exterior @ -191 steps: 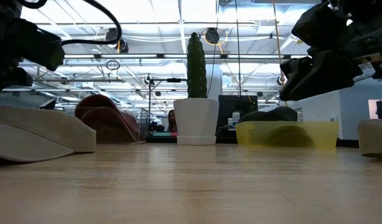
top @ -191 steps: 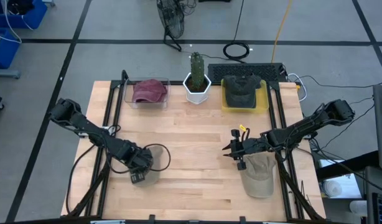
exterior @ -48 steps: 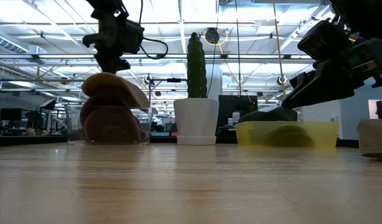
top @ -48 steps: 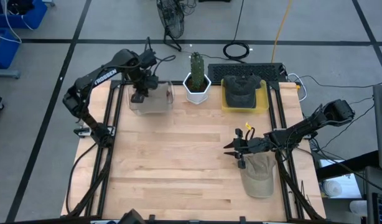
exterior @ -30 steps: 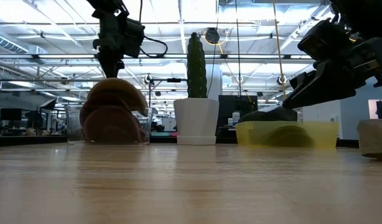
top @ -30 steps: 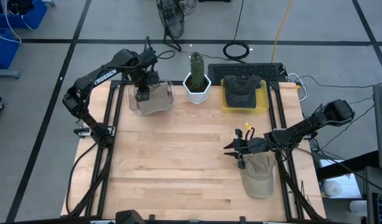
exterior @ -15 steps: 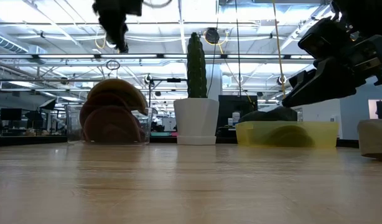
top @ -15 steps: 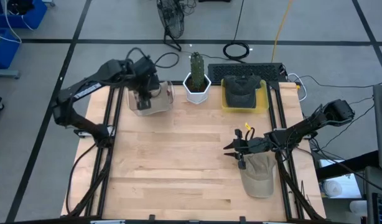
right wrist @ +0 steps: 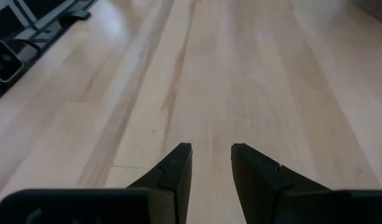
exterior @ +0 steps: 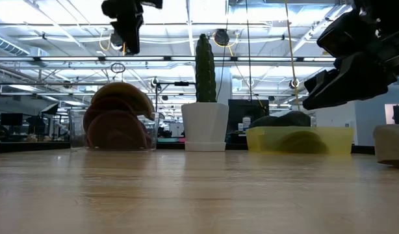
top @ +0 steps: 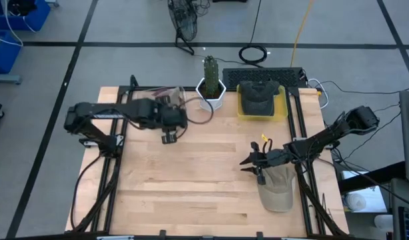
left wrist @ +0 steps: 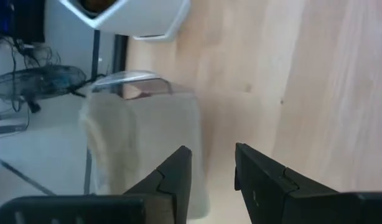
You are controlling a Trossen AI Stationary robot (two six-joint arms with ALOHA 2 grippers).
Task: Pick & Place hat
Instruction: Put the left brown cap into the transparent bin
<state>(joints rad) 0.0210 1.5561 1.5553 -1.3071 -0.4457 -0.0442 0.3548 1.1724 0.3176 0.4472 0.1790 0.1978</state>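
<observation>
A tan hat (exterior: 121, 96) lies on top of a maroon hat (exterior: 115, 131) inside a clear bin (exterior: 76, 130) at the table's far left. In the left wrist view, the same tan hat (left wrist: 141, 149) fills the bin. My left gripper (top: 168, 138) is open and empty, raised above the table just near-side of the bin (top: 172, 95). A second tan hat (top: 278, 188) lies on the table by the right edge. My right gripper (top: 246, 164) hovers open and empty just left of that hat, over bare wood (right wrist: 211, 152).
A cactus in a white pot (top: 210, 88) stands at the far edge, between the clear bin and a yellow tray (top: 279, 110) that holds a dark green hat (top: 259, 97). Bare wood spreads across the table's middle and near side (top: 191, 187).
My left gripper has let go of the tan hat in the bin, risen above it, then pulled back toward the table's near edge and a little to the right. The tan hat stays on the maroon hat. The right arm has barely moved.
</observation>
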